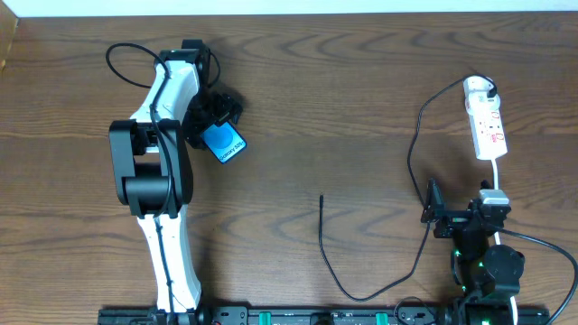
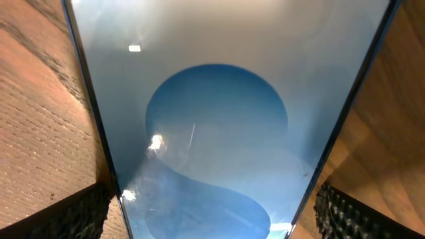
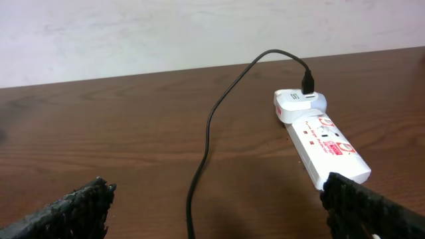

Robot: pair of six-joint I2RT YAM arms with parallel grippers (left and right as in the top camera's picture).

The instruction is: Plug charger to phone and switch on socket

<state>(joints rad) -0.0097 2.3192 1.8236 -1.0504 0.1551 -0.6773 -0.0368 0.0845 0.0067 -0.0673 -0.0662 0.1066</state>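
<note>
Open around the phone (image 1: 223, 143) by its long edges, the left gripper (image 2: 214, 210) sits toward the far-left corner. The charger (image 1: 322, 226) tip lies mid-table, pointing at the far edge, roughly midway between arms. The right gripper (image 3: 216, 187), wide open and empty, faces the socket (image 3: 324, 143) near the right edge.

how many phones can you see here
1. The phone is toward the left of the table, lying between the open fingers of the left gripper, with its screen filling the left wrist view. No other shows, though one could be hidden.
</note>
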